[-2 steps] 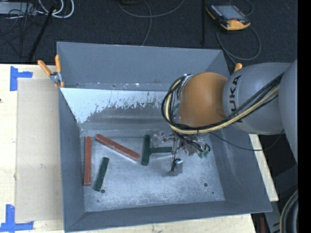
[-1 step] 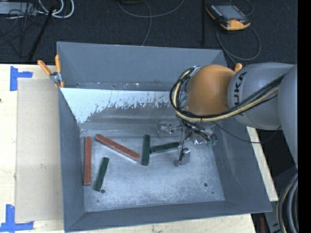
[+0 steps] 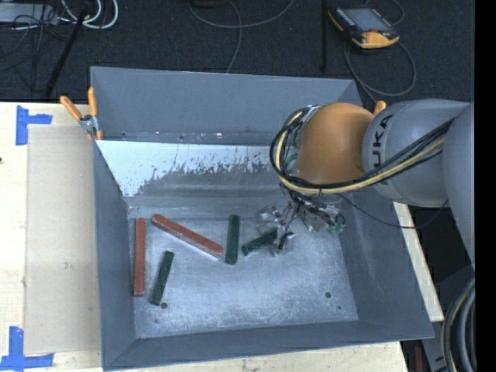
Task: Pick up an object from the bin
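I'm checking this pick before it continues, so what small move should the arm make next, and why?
Probably a short straight lift, to see whether anything comes up. The gripper sits low at the right end of a short dark green stick. Another green stick and a reddish stick lie just left, so sideways motion might knock them.

Grey bin (image 3: 232, 324), 2 red-brown bars (image 3: 139, 256) L side, 3 dk-green bars (image 3: 232, 239) scattered

Arm (image 3: 418, 153): grey rounded shell, black lettering
Wrist cover (image 3: 329, 142): orange dome
Cables (image 3: 280, 149): black and cream loops
Claw (image 3: 283, 235): small silvery metal
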### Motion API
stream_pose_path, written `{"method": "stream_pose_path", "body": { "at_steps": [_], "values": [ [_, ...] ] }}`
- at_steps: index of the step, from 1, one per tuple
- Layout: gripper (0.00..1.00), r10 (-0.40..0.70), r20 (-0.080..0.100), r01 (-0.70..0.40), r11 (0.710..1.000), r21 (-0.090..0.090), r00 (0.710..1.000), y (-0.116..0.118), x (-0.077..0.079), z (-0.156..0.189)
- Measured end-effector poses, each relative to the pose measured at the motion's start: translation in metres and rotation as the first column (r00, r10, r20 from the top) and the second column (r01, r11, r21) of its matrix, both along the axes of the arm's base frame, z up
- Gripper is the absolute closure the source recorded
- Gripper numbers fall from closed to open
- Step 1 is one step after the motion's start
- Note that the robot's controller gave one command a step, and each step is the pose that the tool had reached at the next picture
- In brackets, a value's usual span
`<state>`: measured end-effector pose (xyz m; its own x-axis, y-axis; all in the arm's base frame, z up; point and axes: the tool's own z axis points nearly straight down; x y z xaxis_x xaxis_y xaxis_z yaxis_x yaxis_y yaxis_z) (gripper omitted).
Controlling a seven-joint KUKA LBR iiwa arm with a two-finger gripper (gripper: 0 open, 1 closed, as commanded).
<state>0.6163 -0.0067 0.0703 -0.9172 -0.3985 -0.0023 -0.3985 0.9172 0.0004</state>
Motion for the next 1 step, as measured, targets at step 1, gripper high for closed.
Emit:
{"method": "stream_pose_path", "body": {
  "at_steps": [1],
  "values": [
    [1.00,0.224,0.007,-0.224,0.975,-0.002,0.975,0.0021,-0.0113,0.1440]
  ]
}}
